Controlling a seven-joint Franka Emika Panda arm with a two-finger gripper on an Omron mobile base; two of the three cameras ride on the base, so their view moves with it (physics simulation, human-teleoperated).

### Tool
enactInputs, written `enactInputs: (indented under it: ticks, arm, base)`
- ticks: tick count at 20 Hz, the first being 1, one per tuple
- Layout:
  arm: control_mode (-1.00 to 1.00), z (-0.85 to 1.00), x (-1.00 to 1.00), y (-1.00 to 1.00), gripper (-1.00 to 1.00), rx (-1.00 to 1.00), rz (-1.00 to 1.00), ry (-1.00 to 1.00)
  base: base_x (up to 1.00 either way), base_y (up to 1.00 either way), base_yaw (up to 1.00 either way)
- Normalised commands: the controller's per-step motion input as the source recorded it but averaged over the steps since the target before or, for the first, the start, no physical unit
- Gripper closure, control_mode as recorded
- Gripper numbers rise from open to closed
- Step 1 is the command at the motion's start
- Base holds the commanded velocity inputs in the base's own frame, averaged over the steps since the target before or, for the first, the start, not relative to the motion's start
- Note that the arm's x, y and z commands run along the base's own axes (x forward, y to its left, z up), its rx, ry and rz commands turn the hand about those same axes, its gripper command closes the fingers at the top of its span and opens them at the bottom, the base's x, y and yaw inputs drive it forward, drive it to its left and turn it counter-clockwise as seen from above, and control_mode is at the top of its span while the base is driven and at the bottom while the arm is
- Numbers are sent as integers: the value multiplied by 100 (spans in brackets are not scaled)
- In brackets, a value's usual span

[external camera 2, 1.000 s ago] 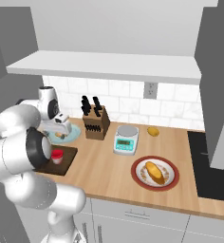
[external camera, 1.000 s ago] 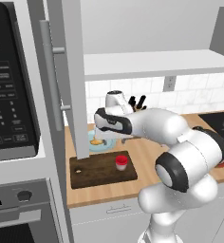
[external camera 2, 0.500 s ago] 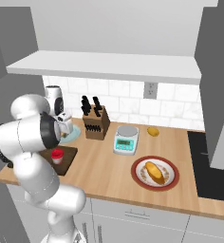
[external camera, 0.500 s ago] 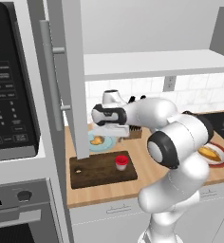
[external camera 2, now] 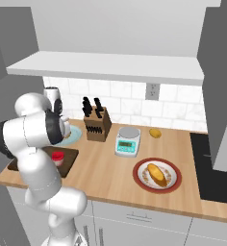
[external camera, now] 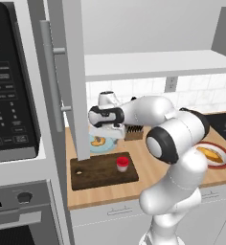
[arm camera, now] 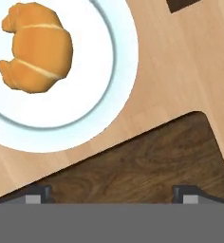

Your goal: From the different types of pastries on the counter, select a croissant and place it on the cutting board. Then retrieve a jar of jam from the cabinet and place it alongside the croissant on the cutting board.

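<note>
Swung left, my pincer (external camera: 107,136) hangs released over glossy golden crescent croissant (arm camera: 35,48) on pale round plate (arm camera: 92,95), dark wood-grain cutting board (arm camera: 147,161) beside.

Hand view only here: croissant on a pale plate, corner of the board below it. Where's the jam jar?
Observer: The jar of jam already stands upright on the cutting board, near the end away from the hole.
Operator: Cabinet shut again?
Observer: No. The cabinet door stands open, swung out over the board's left end in the left base view.
</note>
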Motion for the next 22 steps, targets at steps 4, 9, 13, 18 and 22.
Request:
enactInputs:
  ticks: [4, 9, 13, 18, 22]
  arm:
    - [-100, -3, 59, 23, -100, -7, -13, -6]
    - [-100, 22, 47, 29, -100, 4, -11, -1]
    - [-100, 4, 25, 11, -100, -1, -3, -1]
    - [-100, -5, 10, 0, -100, -10, 0, -1]
    - [-100, -17, 13, -1, -100, -14, 0, 0]
  base:
    - [0, 0, 0]
    - [0, 0, 0]
    - [0, 0, 0]
    - [0, 0, 0]
    - [0, 0, 0]
